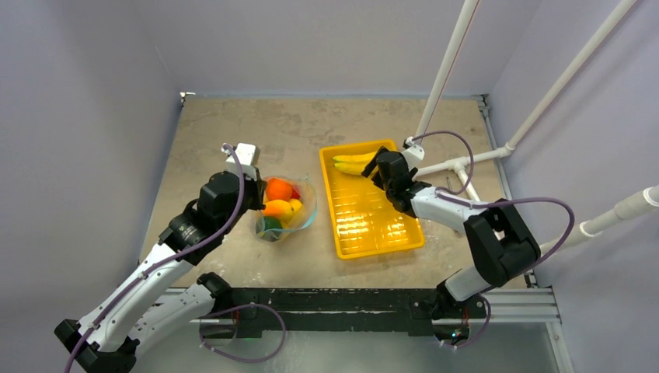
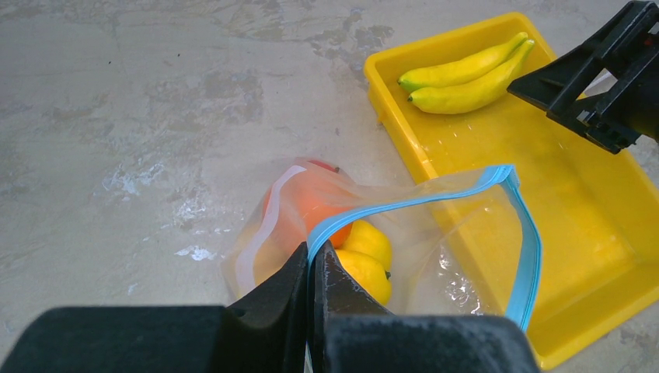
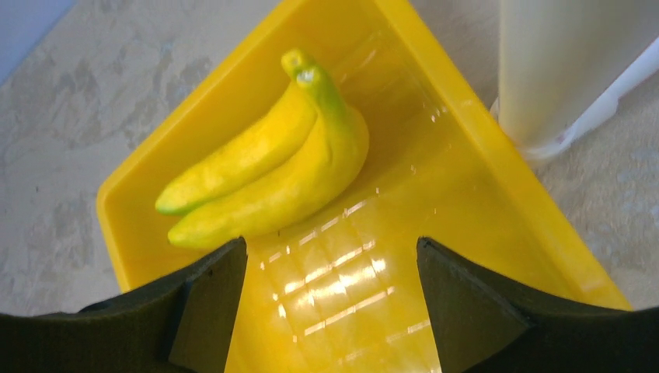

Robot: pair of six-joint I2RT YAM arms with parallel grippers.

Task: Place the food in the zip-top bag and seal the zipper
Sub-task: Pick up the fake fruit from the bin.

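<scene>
The clear zip-top bag point(image 1: 299, 214) lies left of the tray with its mouth open; it also shows in the left wrist view point(image 2: 435, 233). Inside are an orange fruit point(image 1: 278, 189), yellow fruits point(image 2: 365, 256) and a green one point(image 1: 271, 226). My left gripper point(image 2: 315, 252) is shut on the teal-blue zipper point(image 2: 388, 208) at the bag's near rim. A yellow toy banana bunch point(image 3: 272, 175) lies at the far end of the yellow tray point(image 1: 404, 242). My right gripper point(image 3: 330, 256) is open just above the tray, close to the bananas, not touching them.
White pipes point(image 1: 447, 70) stand at the back right beside the tray, one close in the right wrist view point(image 3: 559, 62). The right gripper point(image 2: 598, 85) shows in the left wrist view over the tray. Purple walls enclose the table.
</scene>
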